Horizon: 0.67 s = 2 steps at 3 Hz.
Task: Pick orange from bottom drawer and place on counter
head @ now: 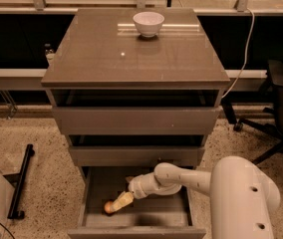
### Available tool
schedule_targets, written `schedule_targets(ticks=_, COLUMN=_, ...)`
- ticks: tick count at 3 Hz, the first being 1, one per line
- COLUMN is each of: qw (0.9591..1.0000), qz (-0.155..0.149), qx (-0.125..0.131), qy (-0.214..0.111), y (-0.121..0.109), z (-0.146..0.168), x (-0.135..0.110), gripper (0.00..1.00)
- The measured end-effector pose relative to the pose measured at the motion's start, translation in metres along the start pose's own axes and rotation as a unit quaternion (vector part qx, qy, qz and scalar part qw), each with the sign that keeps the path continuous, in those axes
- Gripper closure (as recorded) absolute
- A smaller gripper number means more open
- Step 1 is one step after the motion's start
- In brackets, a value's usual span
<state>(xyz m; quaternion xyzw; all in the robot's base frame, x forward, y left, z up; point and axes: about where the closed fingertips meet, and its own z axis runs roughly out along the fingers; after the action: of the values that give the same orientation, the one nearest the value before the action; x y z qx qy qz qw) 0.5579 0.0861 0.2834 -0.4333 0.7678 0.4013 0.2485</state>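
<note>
The claw [122,201] sits low inside the open bottom drawer [137,231], reaching in from the right on the white arm [184,177] and slanting down to the left; its tan tip lies right against the orange [108,208]; how far the claw is parted cannot be told, nor whether it has hold of the fruit or only touches it; the orange rests on the drawer floor near the left wall, towards the front; the desk [131,59] above carries a white bowl [148,23] at its far edge.
</note>
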Motion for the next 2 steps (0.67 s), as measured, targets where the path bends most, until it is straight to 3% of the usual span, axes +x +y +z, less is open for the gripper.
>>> schedule_targets(ticks=2, qw=0.9993, qz=-0.037, qx=0.0, qy=-0.001, y=-0.008, z=0.053, x=0.012, gripper=0.0)
